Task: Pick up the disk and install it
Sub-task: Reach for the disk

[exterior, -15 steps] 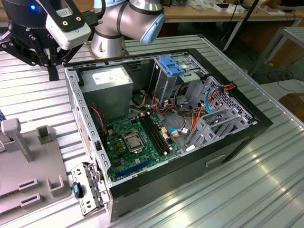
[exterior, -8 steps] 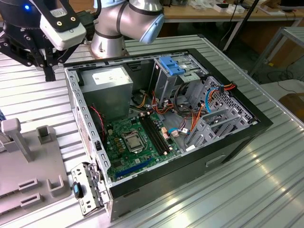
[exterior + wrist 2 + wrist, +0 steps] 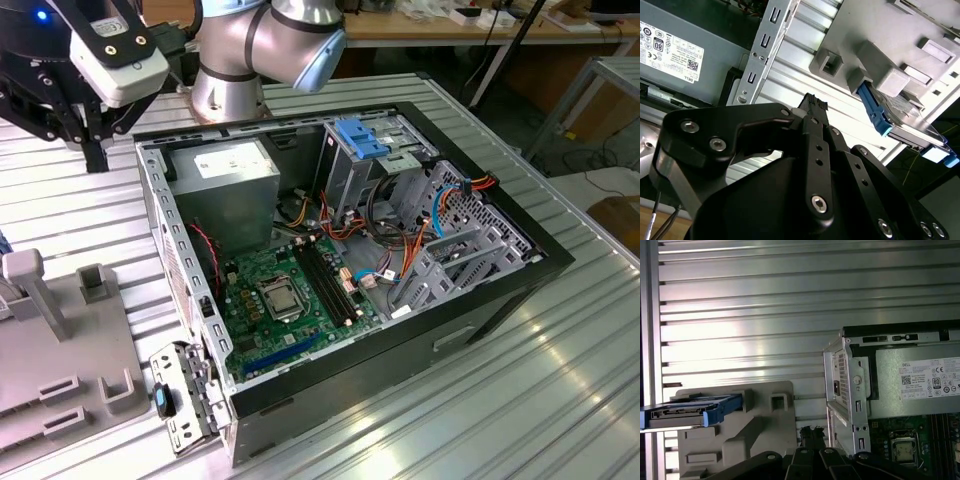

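Note:
The disk [image 3: 690,412], a dark grey slab with bright blue rails, rests in a slot of a grey plastic stand [image 3: 757,415] on the ribbed metal table. In the second wrist view the disk [image 3: 895,117] sticks out past the stand's edge [image 3: 865,55]. My gripper [image 3: 95,155] hangs above the table, just beyond the open computer case's far corner on the exterior view's left. Its black fingers look shut with nothing between them in both wrist views [image 3: 813,101] [image 3: 810,431]. The gripper is well apart from the disk.
The open computer case [image 3: 160,215] lies on its side, showing a green motherboard [image 3: 290,300], cables and a light-blue ridged bracket [image 3: 362,138]. A grey box with a white label [image 3: 225,175] sits inside the case near the gripper. The grey stand [image 3: 60,340] fills the table's near corner.

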Robot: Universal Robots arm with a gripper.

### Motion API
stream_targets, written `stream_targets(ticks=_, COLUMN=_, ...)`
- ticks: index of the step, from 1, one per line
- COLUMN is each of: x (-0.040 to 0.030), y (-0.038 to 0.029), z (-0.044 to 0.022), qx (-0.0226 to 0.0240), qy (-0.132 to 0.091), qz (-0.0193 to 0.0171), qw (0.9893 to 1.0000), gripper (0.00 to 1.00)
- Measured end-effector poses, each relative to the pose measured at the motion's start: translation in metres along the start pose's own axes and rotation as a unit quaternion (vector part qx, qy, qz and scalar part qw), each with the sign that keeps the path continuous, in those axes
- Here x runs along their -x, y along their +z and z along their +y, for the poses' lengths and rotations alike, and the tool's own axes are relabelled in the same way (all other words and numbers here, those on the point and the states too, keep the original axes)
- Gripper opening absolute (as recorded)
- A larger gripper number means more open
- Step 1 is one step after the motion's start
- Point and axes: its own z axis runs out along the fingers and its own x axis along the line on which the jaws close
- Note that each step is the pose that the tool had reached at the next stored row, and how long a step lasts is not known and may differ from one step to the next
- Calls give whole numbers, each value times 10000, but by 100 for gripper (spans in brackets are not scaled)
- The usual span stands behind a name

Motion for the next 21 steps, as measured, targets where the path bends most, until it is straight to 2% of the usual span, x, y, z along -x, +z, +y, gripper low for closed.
stream_targets(ticks=8, x=-66, y=-2, z=-5, qx=0, qy=0, qz=0, qw=10000, gripper=11)
stream_targets(ticks=11, x=-130, y=-3, z=-10, qx=0, qy=0, qz=0, qw=10000, gripper=11)
stream_targets(ticks=18, x=-225, y=-5, z=5, qx=0, qy=0, qz=0, qw=10000, gripper=11)
stream_targets(ticks=21, x=-325, y=-6, z=35, qx=0, qy=0, qz=1, qw=10000, gripper=11)
